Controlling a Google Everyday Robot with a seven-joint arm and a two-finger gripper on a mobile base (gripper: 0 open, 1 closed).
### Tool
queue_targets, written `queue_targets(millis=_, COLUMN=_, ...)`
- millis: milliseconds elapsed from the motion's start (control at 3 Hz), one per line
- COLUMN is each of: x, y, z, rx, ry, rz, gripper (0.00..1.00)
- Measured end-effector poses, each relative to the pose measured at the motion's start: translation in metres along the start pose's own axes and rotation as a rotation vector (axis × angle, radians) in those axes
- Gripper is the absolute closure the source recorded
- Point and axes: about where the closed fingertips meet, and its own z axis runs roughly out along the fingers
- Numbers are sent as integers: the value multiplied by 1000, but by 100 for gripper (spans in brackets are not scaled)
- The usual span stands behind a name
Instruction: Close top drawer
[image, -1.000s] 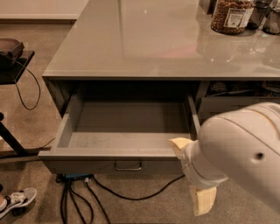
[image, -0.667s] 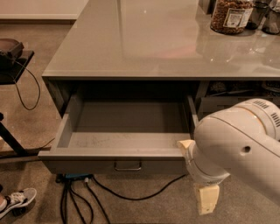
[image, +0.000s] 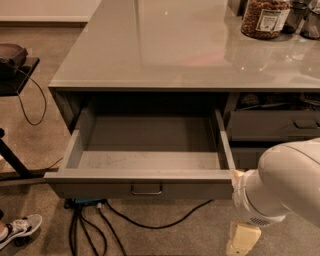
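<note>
The top drawer (image: 100, 189) is a wide matte grey drawer under the grey counter (image: 165, 45). It stands pulled far out, and its plain grey box interior (image: 145, 145) is empty. A small metal loop handle (image: 146, 189) sits at the middle of its front. My white arm (image: 285, 185) fills the lower right, just beyond the drawer's front right corner. My gripper (image: 243, 239) shows as a cream part below the arm, low near the floor and to the right of the drawer front.
A narrower grey drawer (image: 272, 125) sits to the right under the counter, partly open. A jar of nuts (image: 263, 17) stands on the counter at the back right. Cables (image: 150, 220) lie on the carpet under the drawer. A shoe (image: 17, 230) and a black stand (image: 12, 60) are at left.
My arm has shifted to the right, still close to the drawer's front right corner. The drawer is as far open as before.
</note>
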Motion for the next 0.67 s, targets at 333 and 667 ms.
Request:
queue_targets(millis=333, x=0, y=0, z=0, rx=0, ry=0, rz=0, gripper=0)
queue_targets(millis=667, x=-3, y=4, z=17, rx=-28, ry=-15, rz=0, gripper=0)
